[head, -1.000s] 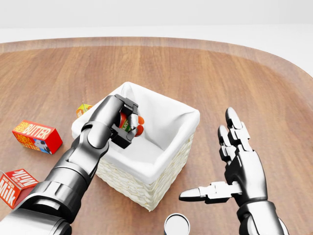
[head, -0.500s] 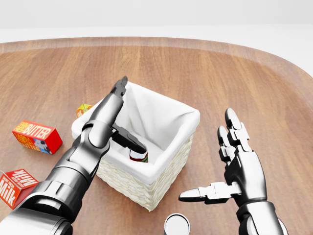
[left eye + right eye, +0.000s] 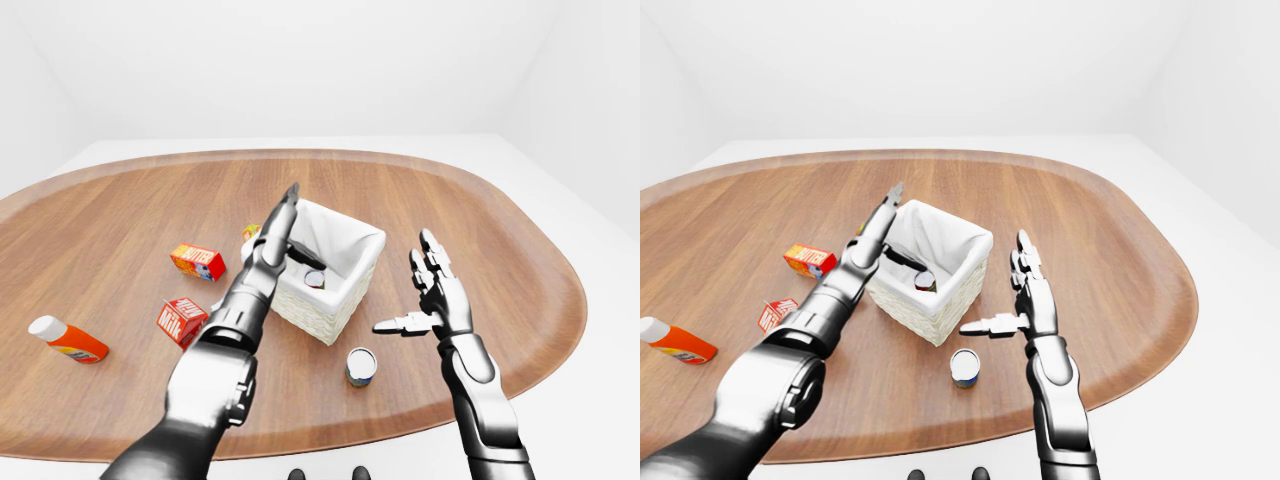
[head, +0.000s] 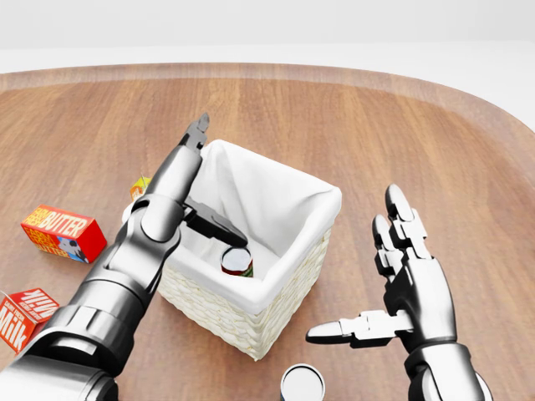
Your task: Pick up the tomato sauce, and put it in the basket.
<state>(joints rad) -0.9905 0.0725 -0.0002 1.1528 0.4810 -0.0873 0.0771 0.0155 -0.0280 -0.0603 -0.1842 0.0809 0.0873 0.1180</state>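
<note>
Tomato sauce [image 4: 236,261] stands upright inside basket [image 4: 288,276], nr its lower-left wall. Left hand [image 4: 185,180] above basket's left rim, fingers [image 4: 216,225] spread, gripping nothing. Right hand [image 4: 407,284] beside basket, fingers apart. Butter box [image 4: 63,233] on surface [image 4: 401,125], left.

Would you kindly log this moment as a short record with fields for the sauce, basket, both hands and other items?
tomato sauce: can inside the basket, top facing up
basket: white-lined wicker, on the wooden table
left hand: open over the basket, fingers off the can
right hand: open, right of the basket, holding nothing
other items: butter box, milk carton, orange bottle, silver can
</note>
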